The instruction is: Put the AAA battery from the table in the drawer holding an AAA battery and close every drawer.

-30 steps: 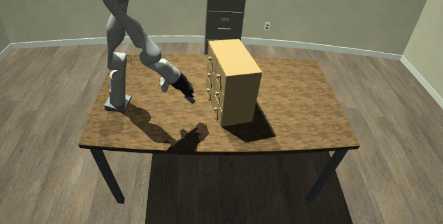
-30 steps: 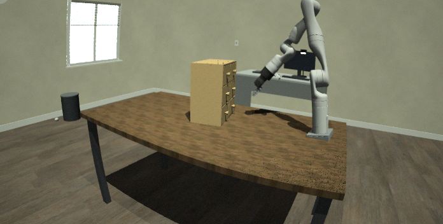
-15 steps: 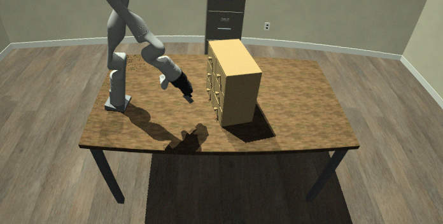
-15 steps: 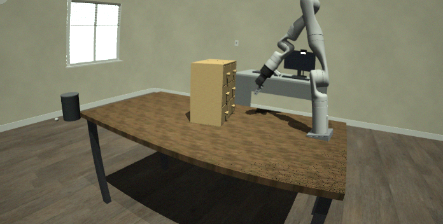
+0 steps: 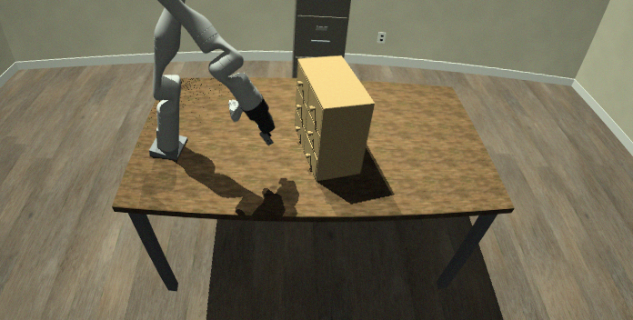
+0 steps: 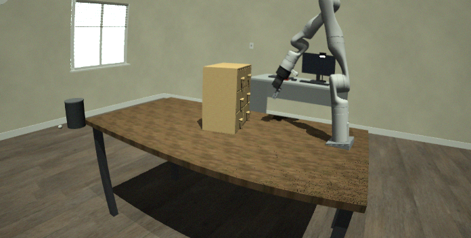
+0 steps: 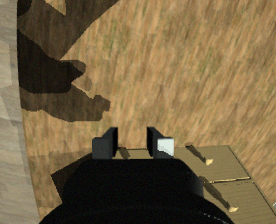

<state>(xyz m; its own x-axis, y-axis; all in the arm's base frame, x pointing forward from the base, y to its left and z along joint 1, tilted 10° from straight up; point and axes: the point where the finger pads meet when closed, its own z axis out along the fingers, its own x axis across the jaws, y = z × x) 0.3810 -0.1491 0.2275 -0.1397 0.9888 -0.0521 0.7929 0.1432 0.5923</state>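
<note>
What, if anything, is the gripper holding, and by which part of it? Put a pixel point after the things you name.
Nothing is held: the fingers stand apart with only a gap between them, away from the chest (image 5: pixel 344 141) (image 6: pixel 220 98).

Place: looks like an office rm.
Desk: grey desk (image 6: pixel 291 91) at far wall, w/ monitor (image 6: pixel 318 63) & kbd (image 6: pixel 312 82) on it.
Filing: tall dark filing cab. (image 5: pixel 322 6) at wall.
Rm: plain walls, wood-look flr (image 5: pixel 82 191) (image 6: pixel 47 182), window (image 6: pixel 101 35) at left, bin (image 6: pixel 75 113) on flr.
</note>
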